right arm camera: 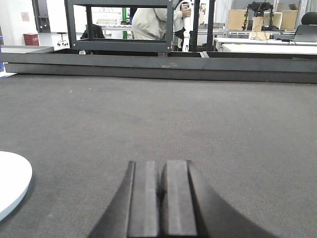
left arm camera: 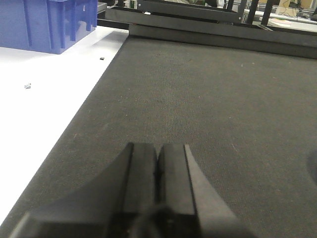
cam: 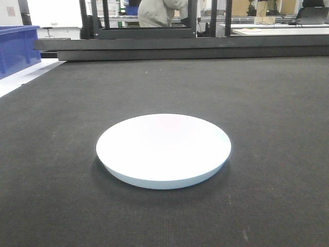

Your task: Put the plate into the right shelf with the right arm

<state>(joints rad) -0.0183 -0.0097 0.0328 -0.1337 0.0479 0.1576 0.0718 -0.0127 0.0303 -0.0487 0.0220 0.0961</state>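
The white round plate (cam: 163, 149) lies flat on the dark mat (cam: 267, 128), in the middle of the front view. Its edge also shows at the lower left of the right wrist view (right arm camera: 11, 181). My right gripper (right arm camera: 162, 166) is shut and empty, low over the mat, to the right of the plate and apart from it. My left gripper (left arm camera: 158, 148) is shut and empty over the mat, near its left edge. Neither gripper shows in the front view. The stainless steel shelf is out of view.
A blue plastic bin (cam: 15, 49) stands at the far left on a white surface (left arm camera: 44, 94). A dark raised bar (cam: 180, 46) closes the mat's far edge. Behind it are a dark frame (right arm camera: 121, 25), a person (cam: 159, 13) and desks.
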